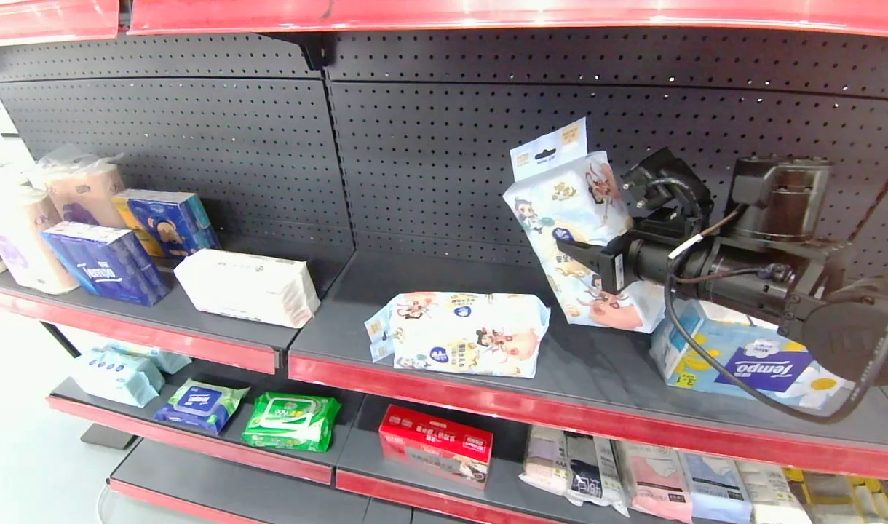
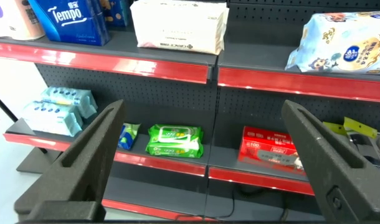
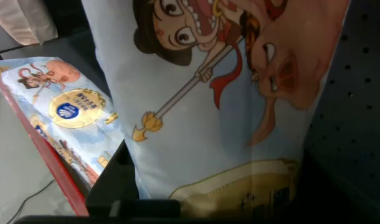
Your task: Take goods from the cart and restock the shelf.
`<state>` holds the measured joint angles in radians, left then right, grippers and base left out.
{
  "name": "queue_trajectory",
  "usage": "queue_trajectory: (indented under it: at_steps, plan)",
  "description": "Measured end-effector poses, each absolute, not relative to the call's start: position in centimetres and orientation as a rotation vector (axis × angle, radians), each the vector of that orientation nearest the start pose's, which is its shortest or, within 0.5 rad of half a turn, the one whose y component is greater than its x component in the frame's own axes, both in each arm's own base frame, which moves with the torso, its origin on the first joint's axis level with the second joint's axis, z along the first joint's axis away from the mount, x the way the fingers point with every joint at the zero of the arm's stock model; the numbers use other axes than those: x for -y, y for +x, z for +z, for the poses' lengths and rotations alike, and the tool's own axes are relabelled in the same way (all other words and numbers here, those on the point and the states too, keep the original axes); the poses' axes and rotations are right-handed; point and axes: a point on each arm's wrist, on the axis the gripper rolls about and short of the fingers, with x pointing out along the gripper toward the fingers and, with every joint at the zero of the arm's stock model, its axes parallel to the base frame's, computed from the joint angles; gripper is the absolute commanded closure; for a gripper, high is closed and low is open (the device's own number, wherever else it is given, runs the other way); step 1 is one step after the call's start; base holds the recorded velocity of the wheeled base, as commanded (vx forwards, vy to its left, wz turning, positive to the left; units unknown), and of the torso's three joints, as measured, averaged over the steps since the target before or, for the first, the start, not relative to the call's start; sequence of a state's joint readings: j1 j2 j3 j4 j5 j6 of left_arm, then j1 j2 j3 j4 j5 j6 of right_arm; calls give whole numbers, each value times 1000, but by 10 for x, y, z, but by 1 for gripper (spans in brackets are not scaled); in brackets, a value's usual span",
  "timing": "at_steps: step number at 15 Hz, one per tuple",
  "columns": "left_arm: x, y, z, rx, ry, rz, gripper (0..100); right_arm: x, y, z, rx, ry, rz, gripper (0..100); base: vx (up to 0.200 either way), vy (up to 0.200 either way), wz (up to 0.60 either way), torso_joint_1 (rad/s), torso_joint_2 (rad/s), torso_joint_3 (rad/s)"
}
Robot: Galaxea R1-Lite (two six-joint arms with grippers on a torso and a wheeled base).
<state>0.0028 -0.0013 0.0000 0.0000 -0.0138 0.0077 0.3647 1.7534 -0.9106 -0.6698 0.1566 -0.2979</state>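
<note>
1. The cartoon-printed pack is a soft white pouch with a hanging tab on top. It stands upright, leaning a little to the left, right of centre in the head view, and is clamped in the jaws of the right gripper.
2. A second cartoon-printed pack with the same print lies flat at the centre, near the board's front edge, lower left of the first and apart from it.
3. The shelf has dark boards, red front edges and a black pegboard back, and spans the frame.
</note>
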Motion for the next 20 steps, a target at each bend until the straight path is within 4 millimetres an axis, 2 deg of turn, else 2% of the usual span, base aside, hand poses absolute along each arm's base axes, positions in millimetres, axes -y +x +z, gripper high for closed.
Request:
queue_trajectory:
  at_steps: [8, 14, 20]
  plan:
    - [0, -23, 75, 1, 8, -11, 0, -117, 337, 180, -75, -406, 518, 100, 0, 0, 0, 0, 0, 0]
    - [0, -23, 75, 1, 8, -11, 0, -130, 360, 181, -42, -380, 544, 100, 0, 0, 0, 0, 0, 0]
    - [0, -23, 75, 1, 8, -11, 0, -142, 372, 171, -71, -299, 554, 100, 0, 0, 0, 0, 0, 0]
